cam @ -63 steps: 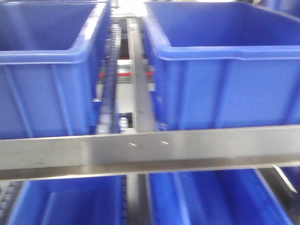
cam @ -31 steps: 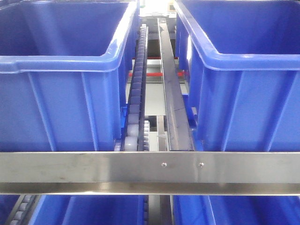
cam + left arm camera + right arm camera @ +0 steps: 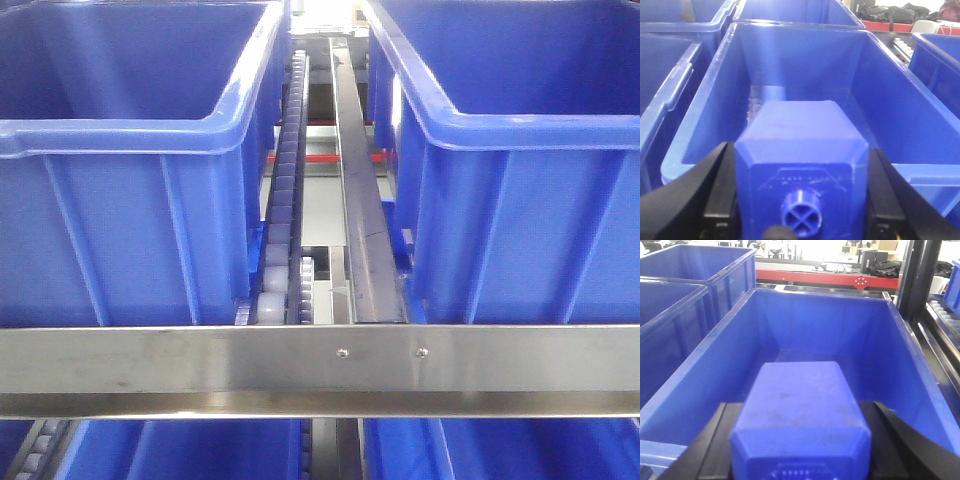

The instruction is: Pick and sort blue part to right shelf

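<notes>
Here, both wrist views show a blue block clamped between dark fingers; in the left wrist view the left gripper (image 3: 800, 200) holds a block (image 3: 802, 170) with a small round knob low in the frame, its fingers (image 3: 720, 192) pressed flat against both sides, above a blue bin (image 3: 880, 100); in the right wrist view the right gripper (image 3: 800, 440) is closed on the blue part (image 3: 800, 410), held lower centre over the open mouth of another bin (image 3: 825, 325) on the right shelf (image 3: 320, 365); no cap is visible from this angle, so identity is a judgement. Handling, judged: rigid moulded plastic, probably light, faces smooth and likely slippery; not fragile; best taken across the flat parallel sides of the square body, as now, not on the sloped shoulders. View differences: the front view shows only the steel front rail, roller track (image 3: 285, 200) and two bin walls, with no gripper or block in sight; the wrist views alone show the grasps and bin interiors; the right one also shows a dark upright post (image 3: 912, 280) at upper right.
</notes>
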### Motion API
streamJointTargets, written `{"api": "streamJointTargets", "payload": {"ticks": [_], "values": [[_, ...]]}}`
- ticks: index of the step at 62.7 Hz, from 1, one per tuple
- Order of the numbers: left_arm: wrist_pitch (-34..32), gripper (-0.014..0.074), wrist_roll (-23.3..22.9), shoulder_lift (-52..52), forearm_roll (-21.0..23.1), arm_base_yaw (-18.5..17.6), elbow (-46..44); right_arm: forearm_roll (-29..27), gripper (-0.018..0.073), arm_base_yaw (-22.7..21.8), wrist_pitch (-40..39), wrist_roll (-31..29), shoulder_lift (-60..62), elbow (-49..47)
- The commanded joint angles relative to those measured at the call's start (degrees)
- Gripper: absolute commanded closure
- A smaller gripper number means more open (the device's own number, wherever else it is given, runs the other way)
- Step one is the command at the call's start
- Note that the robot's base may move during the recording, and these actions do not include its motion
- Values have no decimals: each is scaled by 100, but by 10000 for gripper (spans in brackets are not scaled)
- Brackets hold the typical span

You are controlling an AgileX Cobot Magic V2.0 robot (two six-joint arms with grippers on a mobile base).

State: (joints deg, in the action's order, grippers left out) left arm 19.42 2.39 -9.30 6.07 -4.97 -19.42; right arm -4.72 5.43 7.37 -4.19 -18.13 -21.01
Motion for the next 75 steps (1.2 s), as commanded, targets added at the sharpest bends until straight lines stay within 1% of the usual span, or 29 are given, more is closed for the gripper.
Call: {"api": "streamJointTargets", "payload": {"ticks": [1, 64, 71, 75], "values": [[-512, 282, -27, -65, 56, 3, -169, -11, 165, -38, -554, -55, -46, -182], [-533, 282, -27, -65, 76, 3, -169, -11, 165, -38, -478, -55, -46, -182], [-504, 282, -16, -65, 443, 3, -221, -11, 165, -38, -330, -55, -46, -218], [-496, 282, 31, -75, 537, 3, -301, -11, 165, -38, -274, -55, -46, -262]]}}
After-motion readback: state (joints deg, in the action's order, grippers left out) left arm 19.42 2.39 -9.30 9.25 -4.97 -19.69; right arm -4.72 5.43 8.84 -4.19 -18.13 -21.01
